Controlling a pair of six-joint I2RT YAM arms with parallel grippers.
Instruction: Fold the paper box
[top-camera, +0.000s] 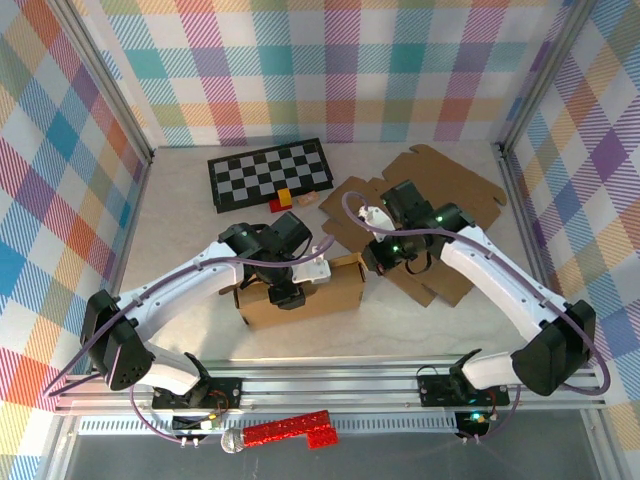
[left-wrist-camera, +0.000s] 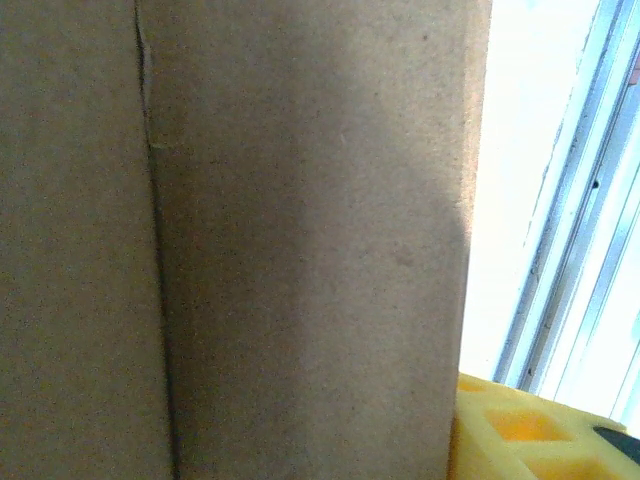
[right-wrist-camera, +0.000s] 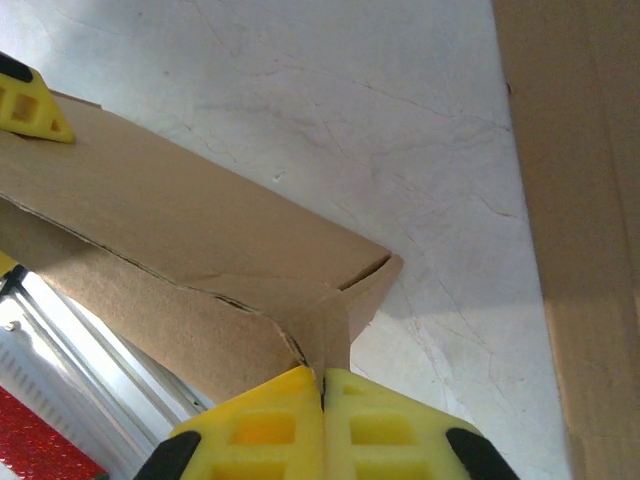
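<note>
Cardboard is covering much of the white table (top-camera: 450, 330). Behind and to the right of the paper box (top-camera: 335, 292), a flat cardboard sheet (top-camera: 455, 185) is lying unfolded. Directly behind the box, a checkerboard mat (top-camera: 270, 175) is lying flat. The box itself, half formed, is lying in front of both, with its long axis running left to right across my two arms.

My left gripper (top-camera: 285, 292) is sitting on top of the box, over its left half. The left wrist view is showing a box wall hard against one yellow finger (left-wrist-camera: 520, 432), and I cannot tell whether that gripper is spread or clamped.

My right gripper (right-wrist-camera: 322, 392) is working at the box's right end, with its fingers drawn together and pinching the thin end flap (right-wrist-camera: 322, 335) at the corner.

The box is thus extending leftward, lengthwise, from my right gripper. I am judging that the flap needs swinging inward toward the box's body, while my left gripper, the nearer to the box's middle, is bracing it.
</note>
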